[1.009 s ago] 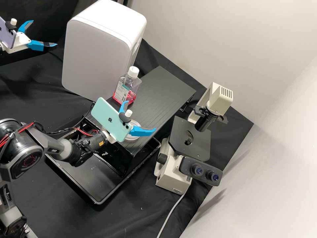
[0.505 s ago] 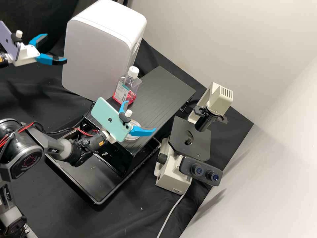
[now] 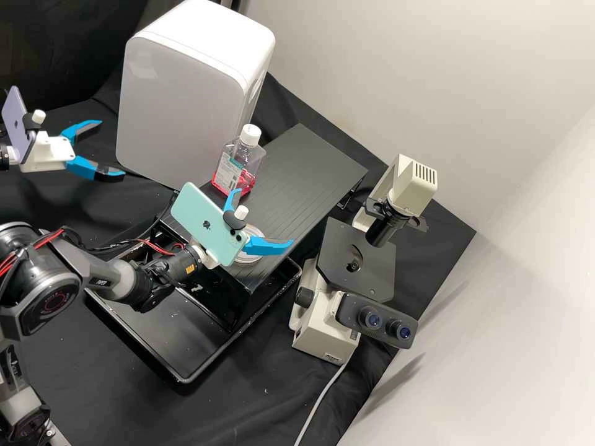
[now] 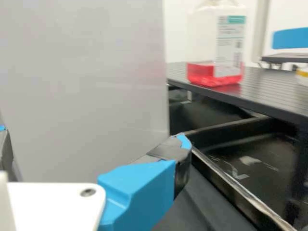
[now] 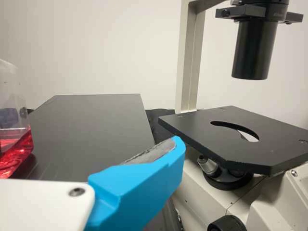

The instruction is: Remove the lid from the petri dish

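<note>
High view: right claw (image 3: 263,217) wide open, over the petri dish (image 3: 255,236).

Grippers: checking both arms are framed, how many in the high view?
2. Left gripper beside the white box; right gripper at the petri dish on the black platform.

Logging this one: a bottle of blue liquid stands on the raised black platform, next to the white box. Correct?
Not quite. The liquid in the bottle is red, not blue, as the high view shows. The rest holds: it stands on the raised black platform, next to the white box.
</note>
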`<control>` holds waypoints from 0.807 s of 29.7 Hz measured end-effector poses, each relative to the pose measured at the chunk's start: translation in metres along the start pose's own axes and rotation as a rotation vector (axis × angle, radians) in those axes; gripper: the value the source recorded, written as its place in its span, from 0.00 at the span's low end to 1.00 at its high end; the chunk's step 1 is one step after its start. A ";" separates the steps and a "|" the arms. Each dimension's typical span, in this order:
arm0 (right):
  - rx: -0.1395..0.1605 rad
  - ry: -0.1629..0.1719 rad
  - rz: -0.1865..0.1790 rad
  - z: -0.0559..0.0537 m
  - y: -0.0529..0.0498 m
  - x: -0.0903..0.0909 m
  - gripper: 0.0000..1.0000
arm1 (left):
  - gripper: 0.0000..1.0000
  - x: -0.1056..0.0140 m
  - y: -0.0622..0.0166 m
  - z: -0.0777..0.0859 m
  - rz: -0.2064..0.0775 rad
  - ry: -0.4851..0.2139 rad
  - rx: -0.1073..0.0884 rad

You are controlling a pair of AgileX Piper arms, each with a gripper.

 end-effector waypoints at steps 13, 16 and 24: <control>0.000 0.000 0.000 0.000 0.000 0.000 1.00 | 1.00 -0.028 -0.0263 0.029 -0.123 -0.125 0.024; 0.000 0.000 0.000 0.000 0.000 0.000 1.00 | 1.00 -0.035 -0.0314 0.034 -0.149 -0.156 0.035; 0.000 0.000 0.000 0.000 0.000 0.000 1.00 | 1.00 -0.047 -0.0385 0.045 -0.186 -0.214 0.052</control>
